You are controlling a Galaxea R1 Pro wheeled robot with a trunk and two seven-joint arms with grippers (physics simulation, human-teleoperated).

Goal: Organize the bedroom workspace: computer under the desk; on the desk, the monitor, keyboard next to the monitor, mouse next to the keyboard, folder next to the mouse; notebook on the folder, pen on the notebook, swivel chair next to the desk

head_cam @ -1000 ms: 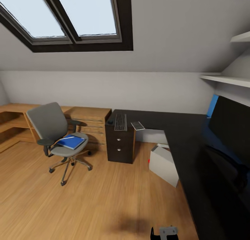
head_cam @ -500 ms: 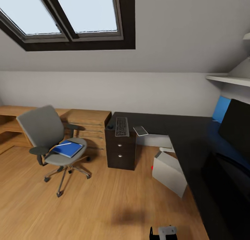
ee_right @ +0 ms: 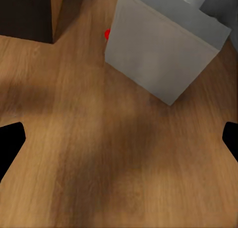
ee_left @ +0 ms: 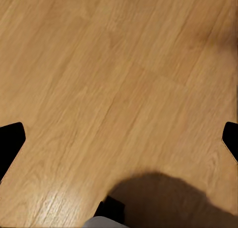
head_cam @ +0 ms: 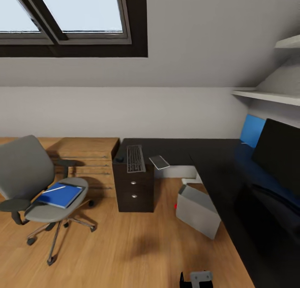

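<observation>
A grey swivel chair [head_cam: 25,175] stands on the wood floor at the left, with a blue folder [head_cam: 60,195] on its seat and a white pen [head_cam: 53,189] lying on top. The dark L-shaped desk [head_cam: 208,163] carries the keyboard [head_cam: 134,158], a small dark mouse [head_cam: 119,159] beside it, and a flat grey-white notebook [head_cam: 159,162]. The black monitor [head_cam: 278,148] stands on the desk's right wing. The grey computer case [head_cam: 198,211] sits tilted on the floor at the desk's edge. My left gripper [ee_left: 119,141] hangs open over bare floor. My right gripper [ee_right: 119,139] is open above the floor near the computer case [ee_right: 163,49].
A dark drawer unit [head_cam: 134,190] holds up the desk's left end, beside a low wooden cabinet [head_cam: 87,154]. White shelves [head_cam: 266,96] hang on the right wall and a blue panel [head_cam: 252,130] stands behind the monitor. A part of my body [head_cam: 196,278] shows at the lower edge.
The whole head view has shifted: chair and desk now sit further left and lower in the picture, so the camera moved. Nothing in the room has visibly moved.
</observation>
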